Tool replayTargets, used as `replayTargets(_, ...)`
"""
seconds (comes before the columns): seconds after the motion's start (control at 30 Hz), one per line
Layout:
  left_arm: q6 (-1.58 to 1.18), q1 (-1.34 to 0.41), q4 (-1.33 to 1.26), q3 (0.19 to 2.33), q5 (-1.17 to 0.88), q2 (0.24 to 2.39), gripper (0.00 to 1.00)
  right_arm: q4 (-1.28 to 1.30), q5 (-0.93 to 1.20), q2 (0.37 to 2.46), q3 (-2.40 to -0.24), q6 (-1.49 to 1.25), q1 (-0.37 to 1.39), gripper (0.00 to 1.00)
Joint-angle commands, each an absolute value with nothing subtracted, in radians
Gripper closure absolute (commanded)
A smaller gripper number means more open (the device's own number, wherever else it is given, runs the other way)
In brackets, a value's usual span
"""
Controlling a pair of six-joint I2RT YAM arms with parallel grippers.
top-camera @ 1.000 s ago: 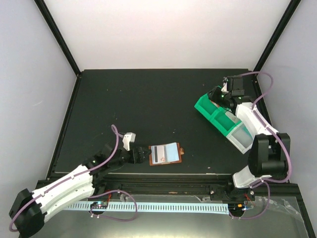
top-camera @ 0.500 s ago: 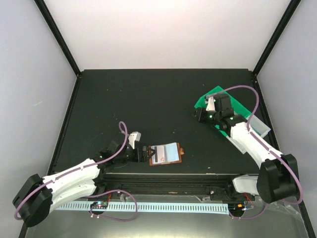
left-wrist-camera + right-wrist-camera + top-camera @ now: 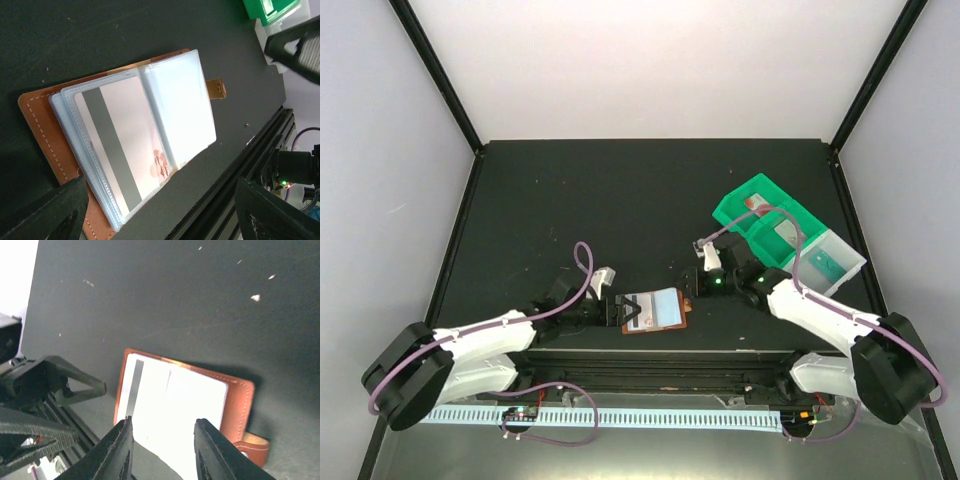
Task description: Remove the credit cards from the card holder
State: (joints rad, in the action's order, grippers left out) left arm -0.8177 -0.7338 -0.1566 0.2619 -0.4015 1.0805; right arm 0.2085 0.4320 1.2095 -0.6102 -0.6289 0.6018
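The brown card holder (image 3: 660,311) lies open near the table's front edge, its clear sleeves facing up. A pale credit card (image 3: 120,140) with a grey stripe sits in the top sleeve and also shows as the credit card (image 3: 149,390) in the right wrist view. My left gripper (image 3: 623,314) is open at the holder's left end, and its fingers (image 3: 55,210) straddle that end low over the table. My right gripper (image 3: 691,291) hovers open just above the holder's right side, near the snap tab (image 3: 252,447). Nothing is between its fingers (image 3: 120,450).
A green compartmented tray (image 3: 732,213) with a clear end section (image 3: 828,262) stands at the back right and holds some small pale items. The black frame rail (image 3: 660,355) runs along the front edge, just beside the holder.
The right arm swung from the green tray down and left to the card holder. The left gripper slid right onto the holder's left end and narrowed a little.
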Motion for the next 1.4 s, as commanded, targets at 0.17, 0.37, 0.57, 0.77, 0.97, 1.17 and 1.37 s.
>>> replayTargets(0.17,-0.827,-0.729,-0.259,0.279,-0.411,1.142,0.37,0.028,0.447,1.22,-0.512,-0.715,0.727,0.65)
replayTargets(0.37,-0.826,-0.731,-0.291,0.278,-0.404,1.202,0.81,-0.065,0.458,1.257,-0.479,-0.746,0.778,0.66)
replayTargets(0.57,-0.834,-0.731,-0.328,0.263,-0.397,1.24,0.98,-0.121,0.468,1.311,-0.47,-0.768,0.806,0.67)
replayTargets(0.77,-0.825,-0.731,-0.301,0.265,-0.388,1.266,0.98,-0.162,0.468,1.356,-0.469,-0.79,0.827,0.68)
replayTargets(0.97,-0.829,-0.733,-0.296,0.258,-0.385,1.296,0.98,-0.19,0.466,1.406,-0.471,-0.805,0.832,0.68)
replayTargets(1.17,-0.828,-0.737,-0.269,0.266,-0.378,1.315,0.98,-0.228,0.498,1.468,-0.474,-0.827,0.834,0.71)
replayTargets(1.37,-0.821,-0.747,-0.247,0.269,-0.362,1.316,0.98,-0.268,0.501,1.506,-0.467,-0.844,0.839,0.71)
